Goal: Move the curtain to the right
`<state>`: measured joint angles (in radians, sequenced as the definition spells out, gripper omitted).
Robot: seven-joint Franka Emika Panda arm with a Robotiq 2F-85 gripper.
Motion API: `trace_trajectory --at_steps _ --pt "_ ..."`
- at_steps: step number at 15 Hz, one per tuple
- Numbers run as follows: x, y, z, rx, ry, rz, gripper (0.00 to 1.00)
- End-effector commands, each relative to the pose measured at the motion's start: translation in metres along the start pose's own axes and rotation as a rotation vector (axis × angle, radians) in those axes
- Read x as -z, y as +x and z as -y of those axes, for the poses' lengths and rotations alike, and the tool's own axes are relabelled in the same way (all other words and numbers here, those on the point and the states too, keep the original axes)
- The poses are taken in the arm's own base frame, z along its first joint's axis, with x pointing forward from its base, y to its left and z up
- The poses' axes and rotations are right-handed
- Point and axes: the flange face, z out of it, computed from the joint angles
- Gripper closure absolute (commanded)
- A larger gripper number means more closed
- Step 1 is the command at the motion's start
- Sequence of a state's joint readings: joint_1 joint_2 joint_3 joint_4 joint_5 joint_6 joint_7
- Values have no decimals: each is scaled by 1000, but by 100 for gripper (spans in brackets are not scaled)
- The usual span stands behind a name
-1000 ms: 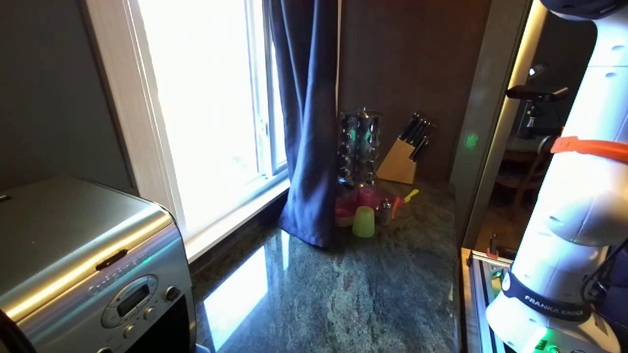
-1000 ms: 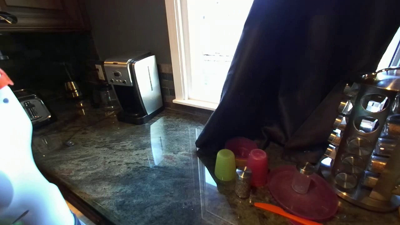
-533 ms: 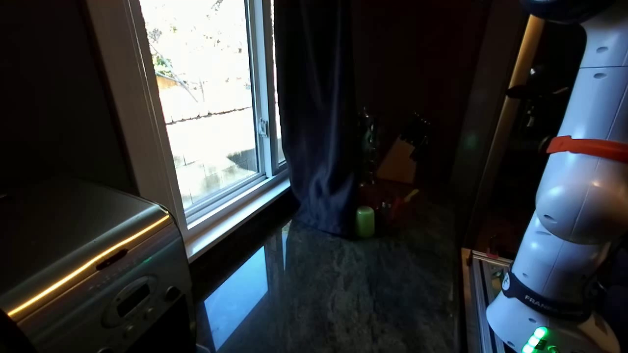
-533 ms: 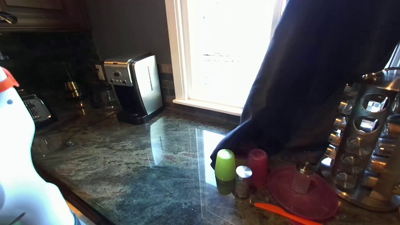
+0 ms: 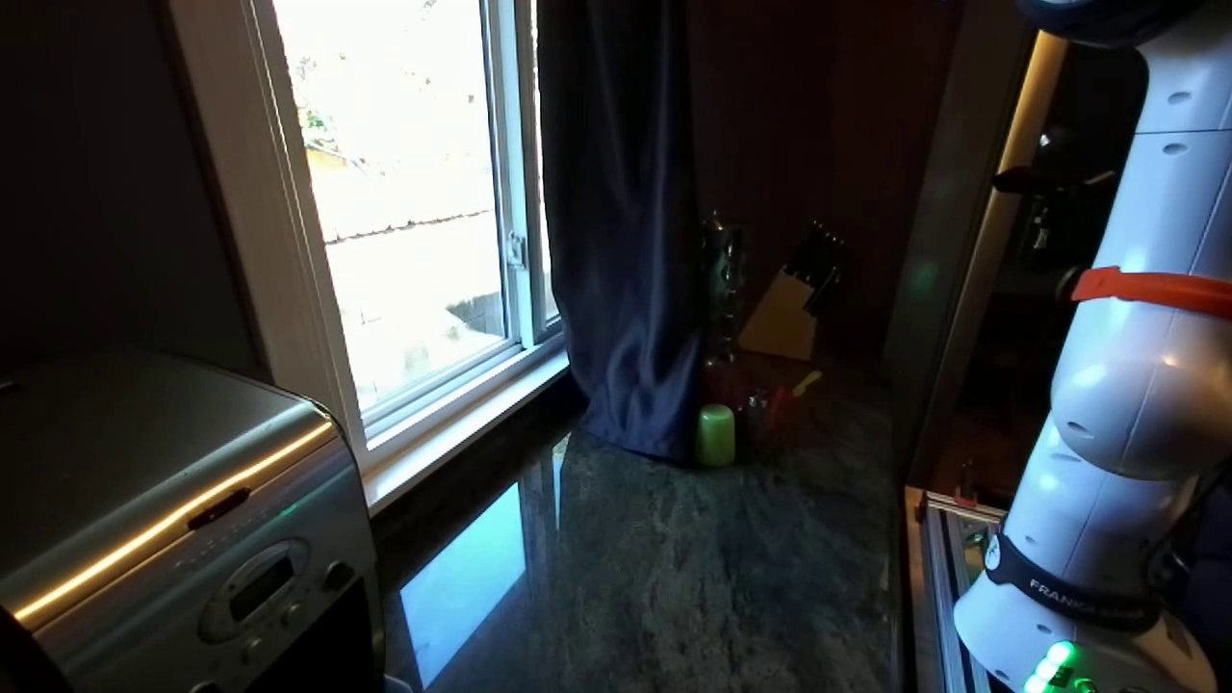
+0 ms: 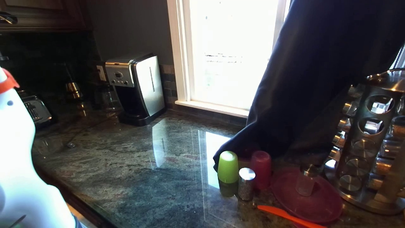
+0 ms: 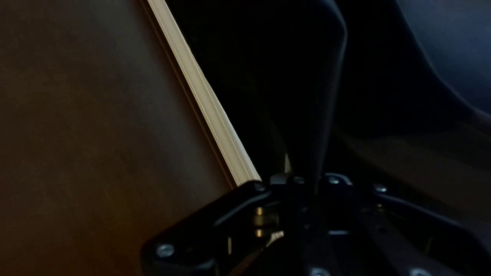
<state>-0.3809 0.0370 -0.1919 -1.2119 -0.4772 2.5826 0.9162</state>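
The curtain [image 5: 630, 241] hangs dark navy beside the window in an exterior view, its hem resting on the counter. In an exterior view it slants from upper right, and the curtain's [image 6: 303, 85] lower left corner lies behind the green cup. In the wrist view the curtain [image 7: 307, 76] is very dark, and a fold of it runs down between the fingertips. My gripper [image 7: 315, 182] looks shut on that fold; the pinched cloth is hard to make out. The gripper is out of view in both exterior views, where only part of the arm [image 5: 1116, 366] shows.
By the hem stand a green cup [image 6: 228, 167], a pink cup [image 6: 261, 167], a shaker [image 6: 246, 186] and a pink plate [image 6: 322, 205]. A spice rack [image 6: 357, 133], knife block [image 5: 778, 318] and coffee maker [image 6: 148, 88] stand on the counter. A white frame [image 7: 207, 103] edges the window.
The curtain's left edge has moved right, baring more window, and its hem has come against the green cup. The arm has shifted slightly. Since half a second ago there is little movement.
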Motion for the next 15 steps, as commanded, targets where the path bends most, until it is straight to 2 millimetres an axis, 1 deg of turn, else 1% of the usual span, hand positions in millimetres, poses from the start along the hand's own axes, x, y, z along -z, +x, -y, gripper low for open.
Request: trace_trajectory --at_steps 1,3,6,8,10,12,15 --pt "-25 4 -3 -38 -125 -24 100" --pt "-45 1 -5 -45 -203 -24 100" --pt "-75 -10 -7 -52 -291 -8 100" --pt "-91 -16 -9 -55 -326 -8 100" --pt "-102 -18 -16 -56 -358 -13 100" --pt "-109 -13 -28 -62 -384 -31 100" --pt "-114 1 -50 -63 -420 -77 100"
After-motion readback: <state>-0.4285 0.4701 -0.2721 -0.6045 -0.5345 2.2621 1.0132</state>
